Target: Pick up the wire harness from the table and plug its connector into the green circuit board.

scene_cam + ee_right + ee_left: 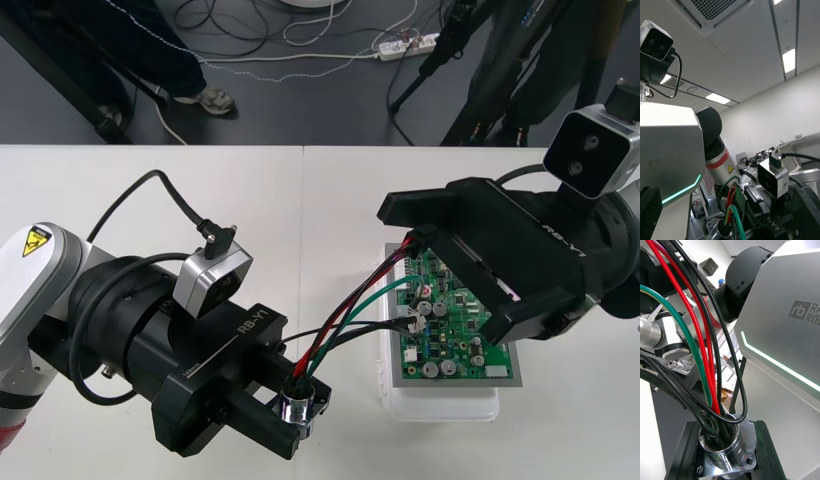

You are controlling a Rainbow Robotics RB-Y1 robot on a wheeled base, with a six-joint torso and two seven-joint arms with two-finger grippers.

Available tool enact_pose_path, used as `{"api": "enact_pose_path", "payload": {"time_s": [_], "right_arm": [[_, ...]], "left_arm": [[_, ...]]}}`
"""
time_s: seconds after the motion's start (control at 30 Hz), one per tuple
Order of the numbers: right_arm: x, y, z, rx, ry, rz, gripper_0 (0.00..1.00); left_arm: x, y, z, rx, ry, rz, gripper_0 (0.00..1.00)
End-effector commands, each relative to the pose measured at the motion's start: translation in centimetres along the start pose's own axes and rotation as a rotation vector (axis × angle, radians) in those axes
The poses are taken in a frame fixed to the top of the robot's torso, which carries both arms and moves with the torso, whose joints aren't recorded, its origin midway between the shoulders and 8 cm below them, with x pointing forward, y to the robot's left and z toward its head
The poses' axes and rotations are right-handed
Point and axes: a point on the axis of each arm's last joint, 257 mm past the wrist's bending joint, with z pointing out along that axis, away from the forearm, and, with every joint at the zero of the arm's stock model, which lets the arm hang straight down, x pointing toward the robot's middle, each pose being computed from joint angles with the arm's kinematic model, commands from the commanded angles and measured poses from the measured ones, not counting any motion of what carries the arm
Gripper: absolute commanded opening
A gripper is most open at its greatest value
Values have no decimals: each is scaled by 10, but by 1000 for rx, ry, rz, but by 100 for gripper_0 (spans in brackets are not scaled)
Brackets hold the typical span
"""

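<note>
Left gripper [297, 412] noted close to the near edge of the plain light table [200, 190], jaws clamped on the round flanged metal socket [300, 403] of the small wire harness [345, 325]. Its thin red, black and green wires [696, 352] run toward the right edge and pass under the right gripper [445, 268]. That gripper's jaws stand wide apart above the green circuit board [455, 335] on its white base [440, 405]. The plug end is hidden.
</note>
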Motion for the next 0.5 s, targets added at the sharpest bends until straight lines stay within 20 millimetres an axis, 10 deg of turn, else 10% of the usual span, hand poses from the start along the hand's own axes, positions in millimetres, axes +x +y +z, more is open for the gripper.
{"api": "enact_pose_path", "payload": {"time_s": [0.03, 0.47, 0.5], "right_arm": [[-16, -1, 15, -42, -27, 18, 100], [-13, -4, 15, -38, -10, 24, 100], [-12, -4, 15, -40, -9, 25, 88]], "left_arm": [[-2, -11, 5, 59, 30, -63, 0], [-2, -11, 6, 62, 28, -64, 0], [-2, -12, 6, 61, 27, -67, 0]]}}
